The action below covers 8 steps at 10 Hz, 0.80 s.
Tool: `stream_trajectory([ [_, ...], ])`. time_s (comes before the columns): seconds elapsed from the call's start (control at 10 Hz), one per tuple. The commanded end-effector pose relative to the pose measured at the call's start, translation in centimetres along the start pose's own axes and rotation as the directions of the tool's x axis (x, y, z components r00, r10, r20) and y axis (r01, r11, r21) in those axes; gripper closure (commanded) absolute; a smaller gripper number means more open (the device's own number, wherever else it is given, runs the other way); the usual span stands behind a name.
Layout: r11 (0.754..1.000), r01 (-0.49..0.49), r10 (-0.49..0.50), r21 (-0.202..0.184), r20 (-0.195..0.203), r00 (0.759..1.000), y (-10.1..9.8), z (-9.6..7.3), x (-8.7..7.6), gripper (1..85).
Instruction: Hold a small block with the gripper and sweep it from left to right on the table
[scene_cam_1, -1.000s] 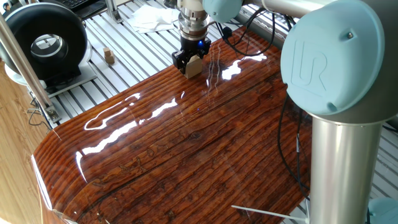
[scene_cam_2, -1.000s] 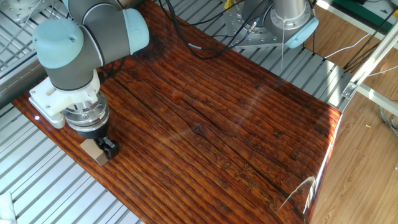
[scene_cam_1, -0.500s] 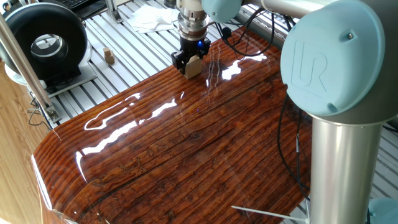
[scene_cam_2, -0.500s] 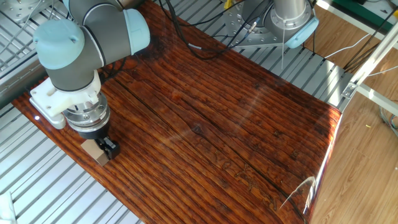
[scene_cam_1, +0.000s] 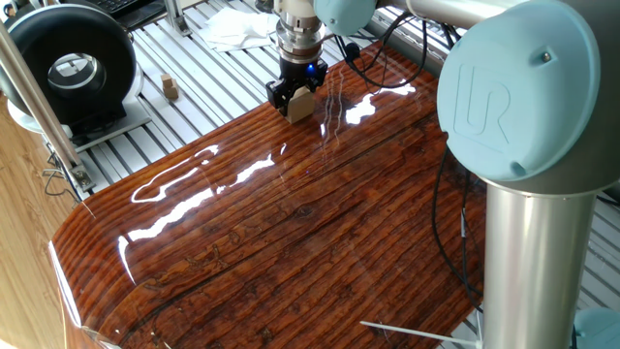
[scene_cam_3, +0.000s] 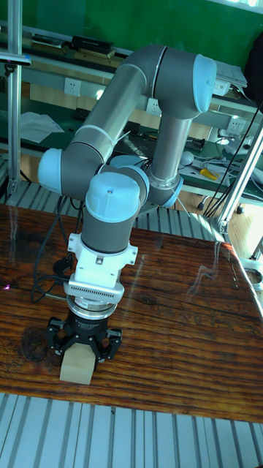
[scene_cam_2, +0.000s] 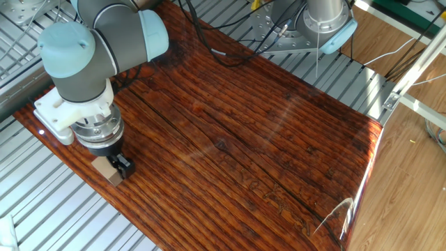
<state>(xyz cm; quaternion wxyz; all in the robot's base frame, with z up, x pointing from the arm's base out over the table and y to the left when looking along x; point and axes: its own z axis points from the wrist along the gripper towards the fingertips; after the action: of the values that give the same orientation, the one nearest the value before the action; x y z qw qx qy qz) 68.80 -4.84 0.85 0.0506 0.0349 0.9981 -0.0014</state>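
One fixed view: gripper (scene_cam_1: 298,99) points down at the far edge of the table (scene_cam_1: 291,223), fingers pinching the small block (scene_cam_1: 301,105). Blue light shows on the claw body. Block's rear half is hidden by the claw; contact w/ the board cannot be confirmed here. Big arm joint at right blocks the table's right side. Glare streaks wash out parts of the grain. A tiny darker wooden piece (scene_cam_1: 170,87) sits on the slatted surface (scene_cam_1: 208,82), well apart from the block.

The other fixed view: gripper (scene_cam_2: 111,165) at the board's (scene_cam_2: 265,139) near-left edge. Block (scene_cam_2: 106,169) mostly covered by wrist and fingers; only the top and one side show. One black finger (scene_cam_2: 124,165) visible, the other hidden behind the block.

Tall fixed view: gripper (scene_cam_3: 82,349) seen head-on, fingers closed on both sides of the block (scene_cam_3: 77,367). Block upright, bottom face on or just above the table (scene_cam_3: 183,344) near its front edge; gap not resolvable. Arm base visible behind the wrist.
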Motion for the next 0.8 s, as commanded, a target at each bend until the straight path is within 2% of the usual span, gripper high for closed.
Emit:
stream_trajectory([
  [0.0,1.0,-0.014,0.014,-0.012,-0.001,1.0,0.37,-0.17,-0.04,84.7],
  [0.7,0.999,-0.023,0.023,-0.026,-0.002,1.0,1.0,-0.07,0.0,84.7],
])
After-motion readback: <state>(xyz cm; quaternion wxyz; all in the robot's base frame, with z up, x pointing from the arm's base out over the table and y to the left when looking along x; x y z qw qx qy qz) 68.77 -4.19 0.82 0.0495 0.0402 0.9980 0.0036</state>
